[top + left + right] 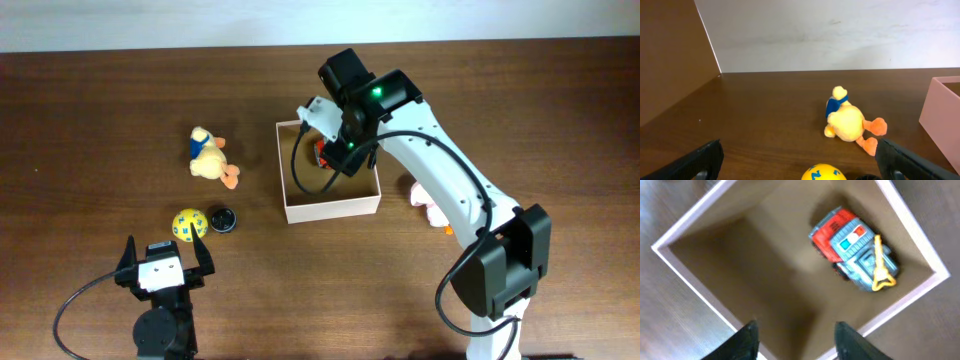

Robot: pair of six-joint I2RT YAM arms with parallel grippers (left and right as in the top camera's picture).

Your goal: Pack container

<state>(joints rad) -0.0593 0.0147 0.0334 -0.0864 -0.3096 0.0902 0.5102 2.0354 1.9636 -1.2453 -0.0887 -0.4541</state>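
- Overhead: the container [331, 208] is sitting a little right of the middle of the desk [90, 110]. Its mouth is facing straight up, so toys can be dropped in from above. It is square, so I am finding no long axis, and its walls are running nearly parallel to the desk edges.
- My right end effector [338, 158] is hanging over the open top. My left end effector [165, 262] is waiting at the near edge, beside the loose toys.
- A plush duck [210, 158], a yellow ball [188, 224] and a small dark round thing [221, 219] are lying left of the container, probably awaiting packing. A pink thing [428, 198] is showing partly under my right arm.
- Left wrist: my fingers [700, 161] are standing wide apart and empty. The duck is lying ahead between them and the ball just below. One container wall is showing at the right edge.
- Right wrist: I am looking down into the container, my fingers [747, 339] apart with nothing between them. A toy truck [855, 247] is lying on the floor near one wall, its length running diagonally across this view.
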